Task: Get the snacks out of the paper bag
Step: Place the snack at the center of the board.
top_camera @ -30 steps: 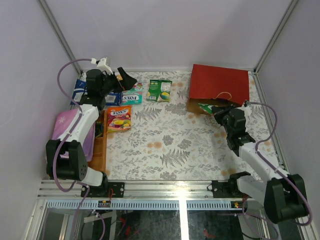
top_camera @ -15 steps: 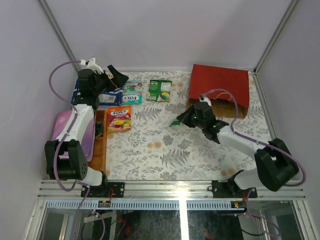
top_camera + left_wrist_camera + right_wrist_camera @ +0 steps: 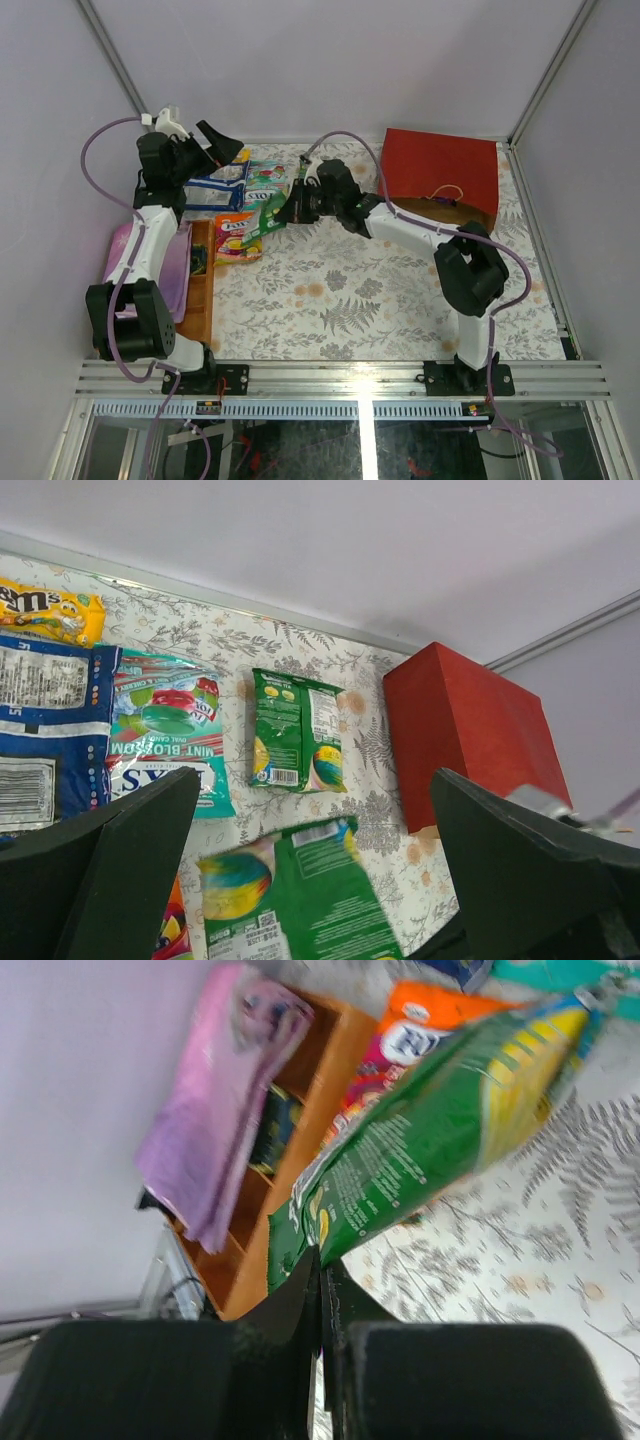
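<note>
Green snack packet (image 3: 430,1150) hangs pinched in my right pincer (image 3: 320,1265); I'd lower it flat beside the orange pouch (image 3: 425,1030) before letting go.

The left arm stands raised at far left, its black left claw (image 3: 218,143) gaping wide. The right arm stretches across leftward, the right claw (image 3: 296,207) pinching a green glossy packet (image 3: 430,1150).

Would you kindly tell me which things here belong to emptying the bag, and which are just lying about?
Job: red paper bag; held green packet; right gripper; second green packet; teal pouch; orange pouch; blue-and-white pack.
Lying about: wooden tray; pink cloth.
</note>
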You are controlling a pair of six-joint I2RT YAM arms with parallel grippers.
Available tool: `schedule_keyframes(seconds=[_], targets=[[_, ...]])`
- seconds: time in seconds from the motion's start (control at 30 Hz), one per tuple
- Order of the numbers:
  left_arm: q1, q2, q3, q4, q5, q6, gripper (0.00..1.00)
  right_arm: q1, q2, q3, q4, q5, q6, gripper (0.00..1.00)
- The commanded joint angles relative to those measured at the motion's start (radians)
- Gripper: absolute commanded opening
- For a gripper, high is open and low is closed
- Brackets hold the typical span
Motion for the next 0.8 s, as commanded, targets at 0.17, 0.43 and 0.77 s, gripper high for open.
schedule_keyframes(seconds=[0.17,0.43,0.77], targets=[[0.019,0.020,0.018,0.060,0.057,-0.009,1.00,-0.006,0.022,-0.262,-0.049,-0.100,-0.166,0.00],[0.021,0.021,0.025,0.051,0.062,-0.005,1.00,-0.006,0.014,-0.411,-0.002,-0.089,-0.161,0.00],[0.019,0.027,0.029,0.055,0.084,-0.011,1.00,-0.007,0.013,-0.370,0.119,0.159,-0.006,0.00]])
